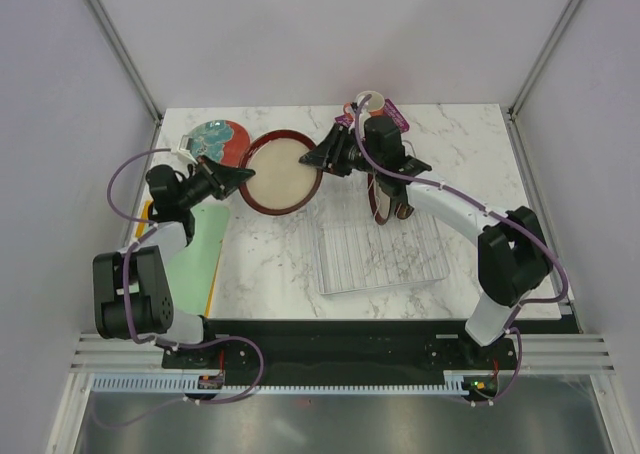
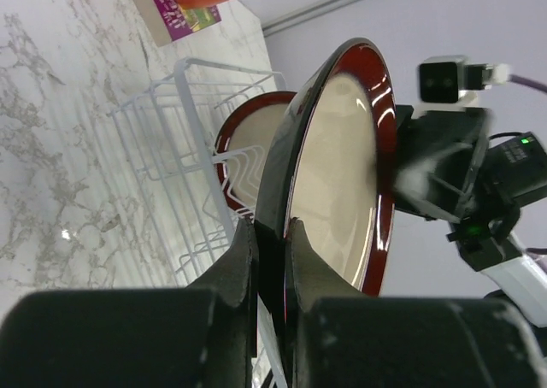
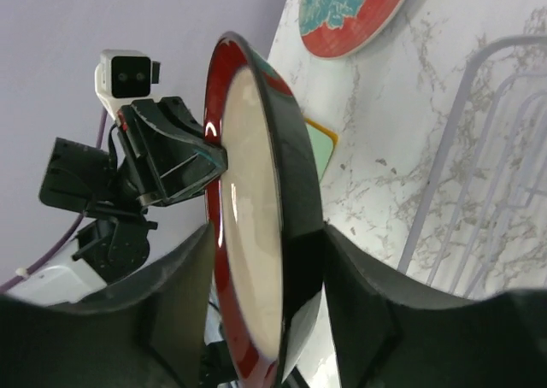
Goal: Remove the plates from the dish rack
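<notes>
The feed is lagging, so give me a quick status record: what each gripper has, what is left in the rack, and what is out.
shared load: cream plate, red rim, between both arms
left gripper: shut on the cream plate's left rim
right gripper: shut on its right rim
dish rack: two upright plates at its far end
out of the rack: patterned plate, flat on the table, far left

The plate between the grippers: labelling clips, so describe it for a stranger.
On the marble table, look just beyond the dish rack. The plate hangs between the left gripper and right gripper. Its plain cream centre and red rim differ from the floral plate alongside.
</notes>
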Controlling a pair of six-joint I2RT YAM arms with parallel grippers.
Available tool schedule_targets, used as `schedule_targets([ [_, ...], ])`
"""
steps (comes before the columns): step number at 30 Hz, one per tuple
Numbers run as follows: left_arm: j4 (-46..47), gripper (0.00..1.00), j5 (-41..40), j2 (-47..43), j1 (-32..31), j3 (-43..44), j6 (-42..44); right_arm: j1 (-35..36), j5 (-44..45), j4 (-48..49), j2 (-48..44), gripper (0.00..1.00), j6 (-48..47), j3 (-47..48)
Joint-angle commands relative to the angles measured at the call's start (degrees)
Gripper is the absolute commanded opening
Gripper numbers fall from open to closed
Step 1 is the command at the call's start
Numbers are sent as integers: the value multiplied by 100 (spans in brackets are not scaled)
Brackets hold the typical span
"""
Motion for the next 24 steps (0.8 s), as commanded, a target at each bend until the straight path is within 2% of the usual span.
schedule_targets([
  [1, 220, 2, -304, 214, 10, 544, -24, -10, -469, 469, -245, 66, -89, 770],
  [5, -273, 2, -488, 389, 89, 1108, 248, -150, 366, -1005, -438, 74, -924, 1113],
  [7, -413, 2, -489, 538, 177, 1519, 257, -247, 803, -1413, -553, 74, -1397, 1315],
  [11, -704, 2, -533, 1013, 449, 2259, 292, -265, 1981, -2851, -702, 75, -2295, 1746],
  [14, -1238, 2, -821, 1426, 616, 2804, 633, -256, 2859, -3556, -851, 75, -2832, 1922],
  [17, -1932, 2, -1269, 1953, 687, 3427, 1178, -256, 3432, -3944, -1097, 75, -3192, 1870],
  [24, -2171, 2, -1596, 3263, 863, 4491, 1320, -256, 4294, -4437, -1634, 75, -3518, 1527],
])
